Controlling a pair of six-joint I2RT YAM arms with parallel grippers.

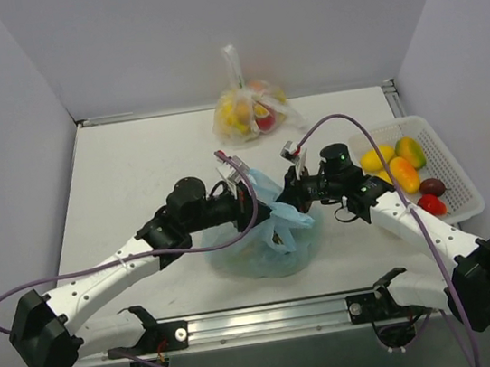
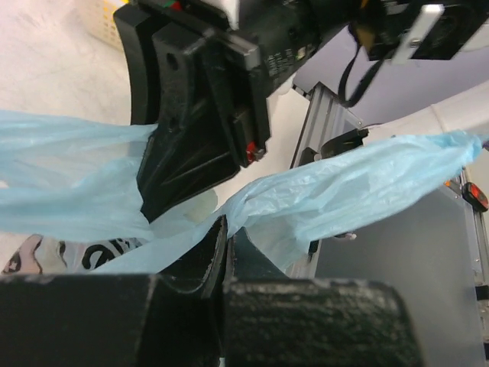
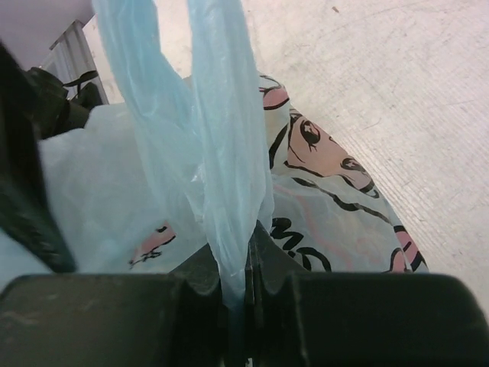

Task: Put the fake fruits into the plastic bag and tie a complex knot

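jaws of both arms clench handles of the plastic bag, clear bag behind, fake fruits in basket rightward.

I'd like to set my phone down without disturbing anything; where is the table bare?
Widest bare patch: the far left of the table, between the left wall and the clear fruit bag. The middle is crowded: the left arm and right arm meet over the blue bag. The white basket fills the right edge.
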